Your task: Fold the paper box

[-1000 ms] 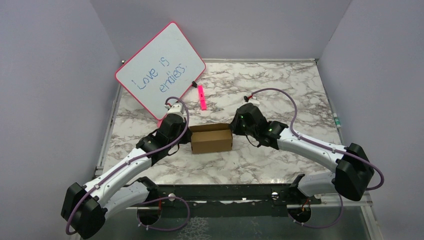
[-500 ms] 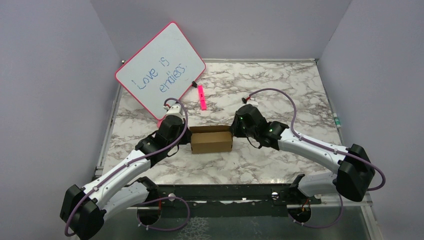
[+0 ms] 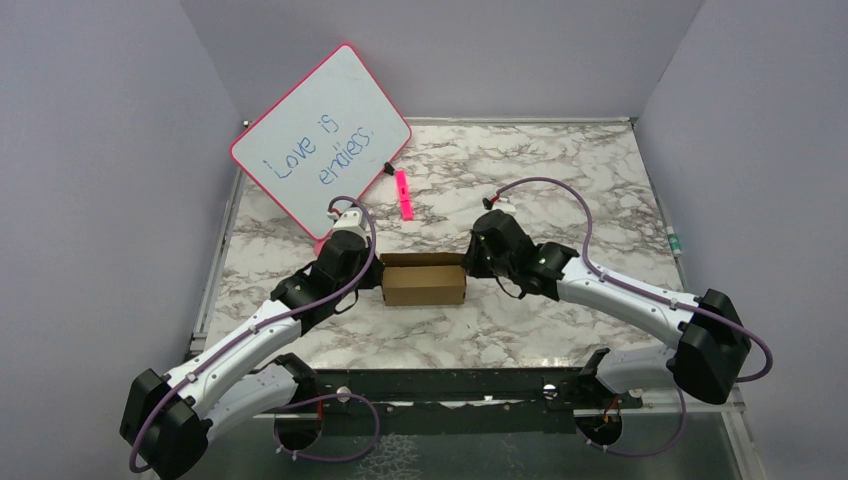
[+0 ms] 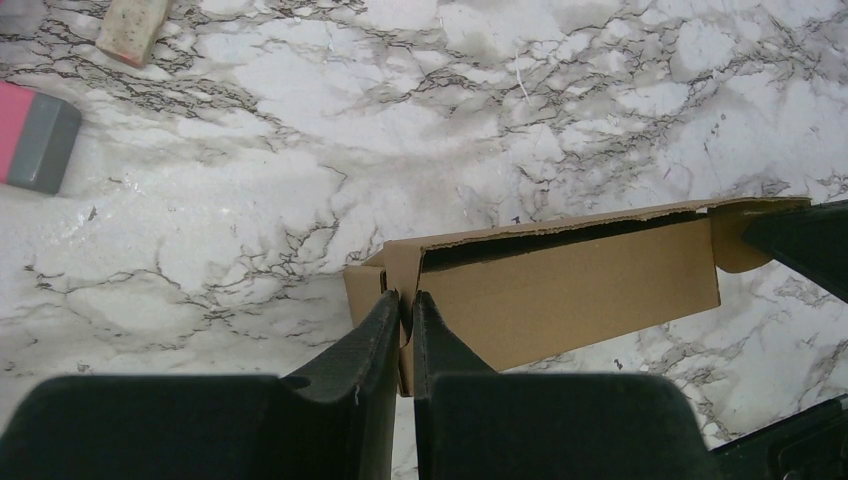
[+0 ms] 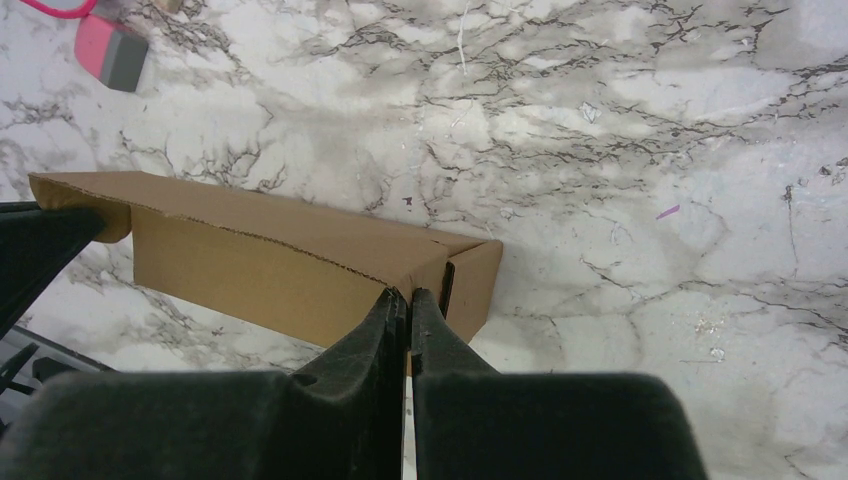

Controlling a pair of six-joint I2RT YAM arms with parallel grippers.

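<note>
The paper box [image 3: 424, 285] lies in the middle of the marble table [image 3: 560, 170], between the two arms. Its long axis runs from left to right, so each short end faces one claw.

The left gripper [image 4: 402, 300] is at the left end. Its fingers are almost together, with only a thin cardboard edge pinched between them, and from this claw the box stretches away to the right. The right gripper [image 5: 408, 296] does the same at the right end, nearly closed on the corner fold there, and the box stretches away from it to the left. Neither arm is nearer than the other; each has its own end.

Along the far long side a dark gap shows, so the top seems not fully closed. I judge the next fold must turn about this long axis, with both ends held firm.
</note>
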